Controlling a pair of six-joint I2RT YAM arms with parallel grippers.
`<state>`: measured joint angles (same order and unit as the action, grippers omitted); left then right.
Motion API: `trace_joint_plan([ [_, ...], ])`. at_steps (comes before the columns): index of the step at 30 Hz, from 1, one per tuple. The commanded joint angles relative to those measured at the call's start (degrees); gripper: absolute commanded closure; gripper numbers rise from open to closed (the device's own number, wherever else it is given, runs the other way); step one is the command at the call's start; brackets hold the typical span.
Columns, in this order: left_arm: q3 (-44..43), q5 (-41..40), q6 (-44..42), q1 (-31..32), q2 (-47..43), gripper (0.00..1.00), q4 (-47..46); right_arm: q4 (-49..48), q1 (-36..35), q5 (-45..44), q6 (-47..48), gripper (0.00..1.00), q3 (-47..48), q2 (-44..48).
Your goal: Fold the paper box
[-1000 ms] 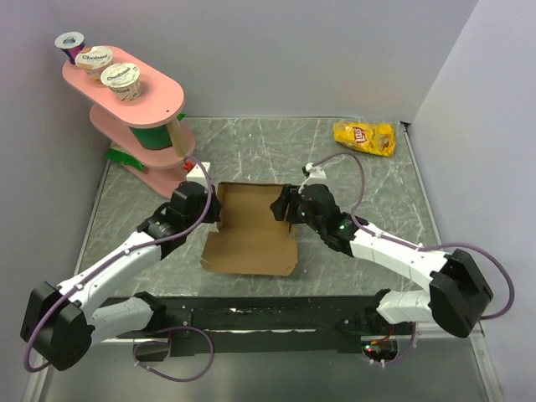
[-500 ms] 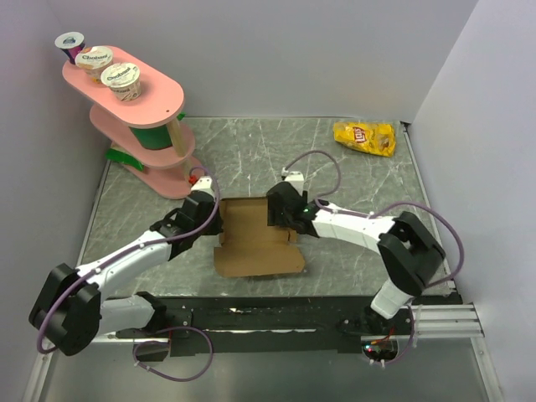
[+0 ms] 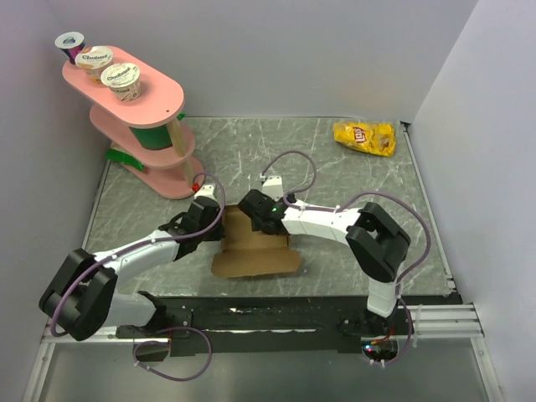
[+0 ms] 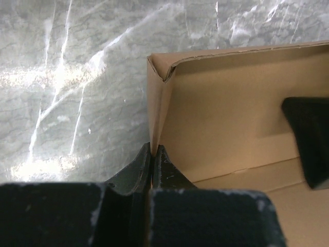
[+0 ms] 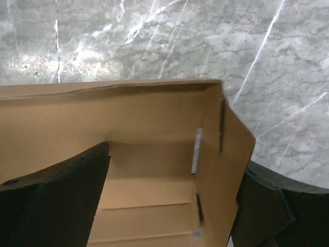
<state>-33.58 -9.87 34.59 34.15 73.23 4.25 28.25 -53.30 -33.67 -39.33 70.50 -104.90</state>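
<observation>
The paper box is plain brown cardboard lying partly folded mid-table, with its walls raised. My left gripper is at the box's left side. In the left wrist view this gripper is shut on the thin upright left wall of the box. My right gripper reaches over the far side of the box. In the right wrist view it is open wide. One finger is inside the box and the other finger is outside the tilted right wall.
A pink three-tier stand with yogurt cups is at the back left. A yellow chip bag lies at the back right. Marble tabletop surrounds the box, with walls on three sides.
My right arm swung left over the box and its jaws opened wider. The left gripper moved down, still pinching the wall, and the box shifted slightly.
</observation>
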Motion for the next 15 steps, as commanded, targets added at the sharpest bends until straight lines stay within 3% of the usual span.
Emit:
trace_joint_plan([
  [1, 1.1, 3.7, 1.4, 0.1, 2.2, 0.99, -6.5, 5.6, -2.2, -7.4, -5.7, 0.06, 4.2, -4.0],
  [15, 3.7, 6.0, -1.7, -2.6, 1.7, 0.99, -10.7, 1.5, -1.2, 0.8, -6.8, 0.0, 3.9, 0.7],
])
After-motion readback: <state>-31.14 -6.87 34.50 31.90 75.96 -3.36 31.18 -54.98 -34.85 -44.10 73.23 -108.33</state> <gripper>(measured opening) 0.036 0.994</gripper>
